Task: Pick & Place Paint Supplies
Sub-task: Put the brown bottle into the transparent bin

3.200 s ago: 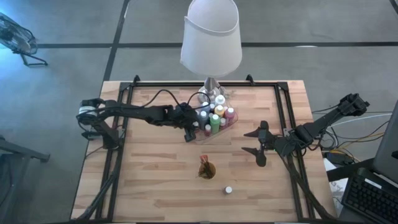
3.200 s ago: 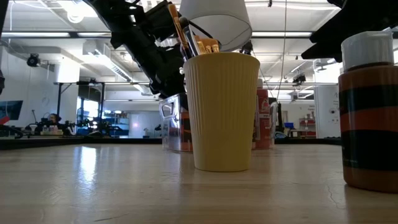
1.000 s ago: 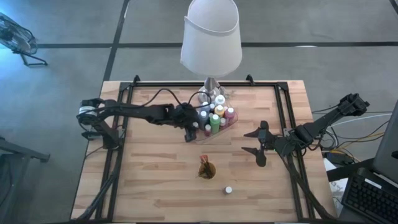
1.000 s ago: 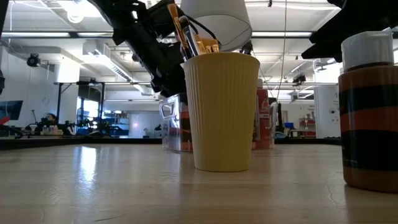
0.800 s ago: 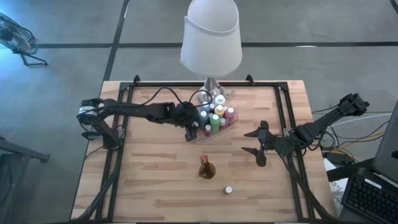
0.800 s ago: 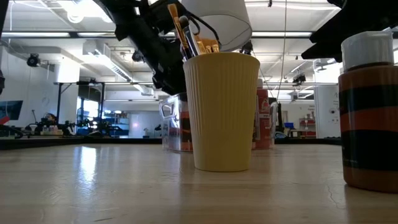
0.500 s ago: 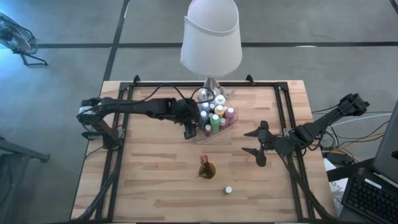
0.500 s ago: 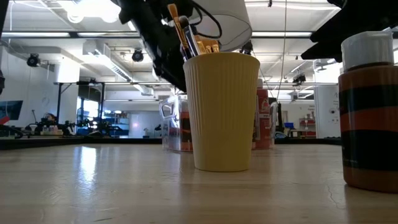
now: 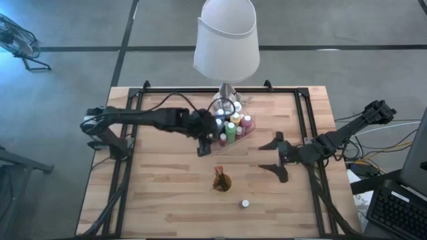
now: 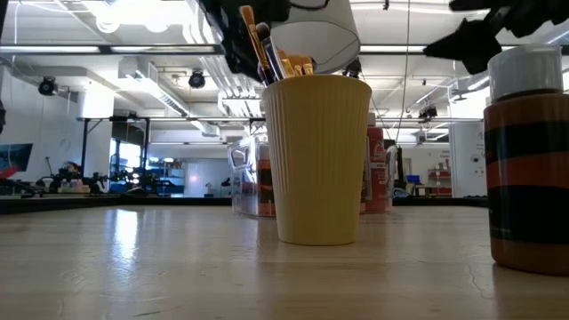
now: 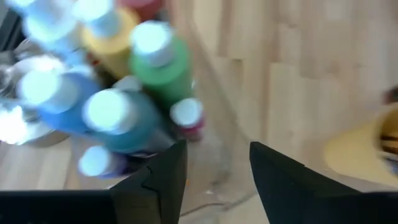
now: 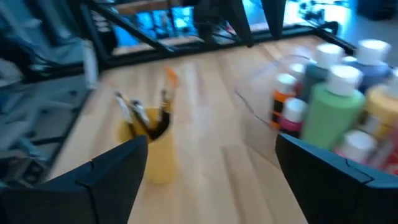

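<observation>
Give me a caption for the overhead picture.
Two robot arms over a wooden table: bottles in a tray, brushes in a cup.

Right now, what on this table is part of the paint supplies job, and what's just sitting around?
Job things:
- paint bottles in the clear tray
- lone bottle
- brushes in the yellow cup

Lying about:
- lamp on the table

Open bench in front, crowding at the back

We see bare bench (image 9: 160,193) on both sides of the yellow cup (image 9: 222,181) and lone bottle (image 9: 245,203); the lamp (image 9: 225,40) overhangs the packed tray of bottles (image 9: 230,127).
</observation>
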Motion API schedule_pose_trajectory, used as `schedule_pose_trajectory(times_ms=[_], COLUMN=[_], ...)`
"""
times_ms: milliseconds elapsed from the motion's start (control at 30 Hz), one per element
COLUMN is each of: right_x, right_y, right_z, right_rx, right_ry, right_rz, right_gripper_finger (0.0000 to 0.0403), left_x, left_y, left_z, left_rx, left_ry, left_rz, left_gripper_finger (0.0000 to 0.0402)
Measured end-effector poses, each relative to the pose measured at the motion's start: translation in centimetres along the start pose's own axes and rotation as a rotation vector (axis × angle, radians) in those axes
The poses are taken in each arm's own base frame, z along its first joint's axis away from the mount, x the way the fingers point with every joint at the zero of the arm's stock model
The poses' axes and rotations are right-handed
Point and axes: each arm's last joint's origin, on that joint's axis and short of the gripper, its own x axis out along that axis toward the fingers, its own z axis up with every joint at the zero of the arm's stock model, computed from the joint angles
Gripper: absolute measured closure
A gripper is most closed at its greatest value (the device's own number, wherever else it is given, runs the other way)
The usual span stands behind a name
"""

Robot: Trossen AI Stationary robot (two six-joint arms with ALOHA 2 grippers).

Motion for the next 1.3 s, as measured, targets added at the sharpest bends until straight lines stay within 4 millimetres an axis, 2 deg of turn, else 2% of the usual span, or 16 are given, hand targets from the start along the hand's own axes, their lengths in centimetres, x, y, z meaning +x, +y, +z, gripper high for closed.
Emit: schedule_pose_trajectory(times_ms=[233, 567, 800, 1033, 1300], right_x=[0.0, 2.4, 3.8, 4.0, 5.5], right_y=[1.0, 2.5, 6.2, 10.4, 12.2], right_z=[0.7, -1.3, -1.2, -1.1, -1.9], right_rx=[-0.044, -0.128, -0.138, -0.212, -0.215], right_ry=[-0.045, 0.060, 0.147, 0.276, 0.427], right_rz=[0.167, 0.137, 0.214, 0.388, 0.319], right_gripper_finger=[0.0042, 0.0053, 0.0060, 0.0041, 0.0047], left_x=[-2.1, -6.0, -7.3, -8.1, -10.3], left_y=[-4.0, -8.4, -11.1, -12.5, -13.6], left_z=[-0.3, -1.5, -2.4, -3.0, -3.7], left_rx=[0.085, 0.158, 0.225, 0.245, 0.242], left_ry=[-0.046, -0.148, -0.189, -0.207, -0.277], left_rz=[-0.079, -0.062, -0.032, -0.038, 0.000], left_gripper_finger=[0.0234, 0.0234, 0.0234, 0.0234, 0.0234])
